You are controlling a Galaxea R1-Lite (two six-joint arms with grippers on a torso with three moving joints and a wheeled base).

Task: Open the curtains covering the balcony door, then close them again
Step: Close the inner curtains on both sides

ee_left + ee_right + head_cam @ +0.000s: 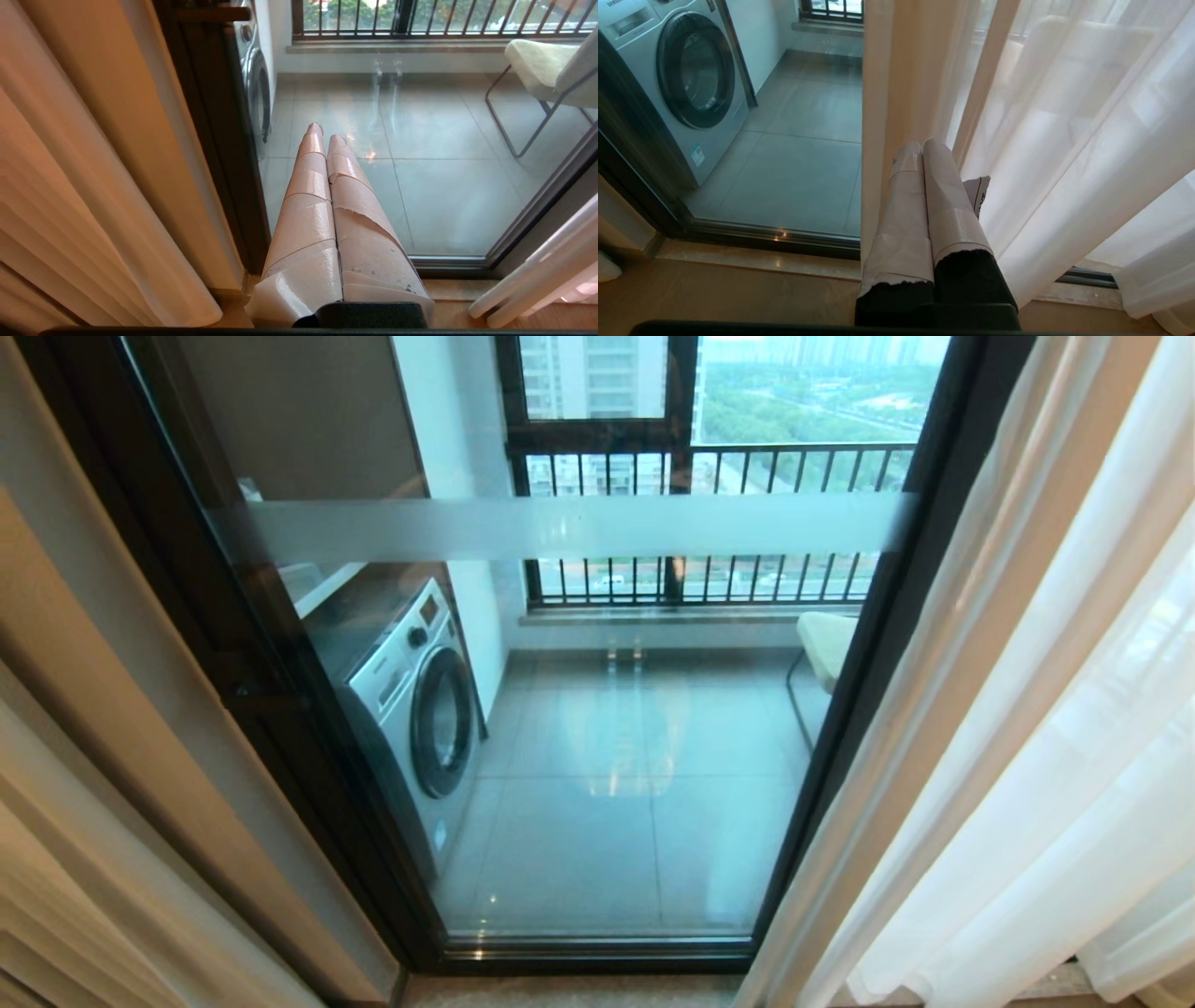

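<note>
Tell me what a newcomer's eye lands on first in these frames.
First, the balcony door: a dark-framed glass pane with a frosted band across it, filling the middle of the head view, uncovered. Behind the glass a washing machine stands on the left of the balcony. The sheer white curtains hang bunched at the right, where the shut right pincer points at their edge.

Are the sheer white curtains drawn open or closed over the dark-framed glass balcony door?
Open: the sheer white curtains hang gathered at the right, leaving the balcony door glass uncovered.
</note>
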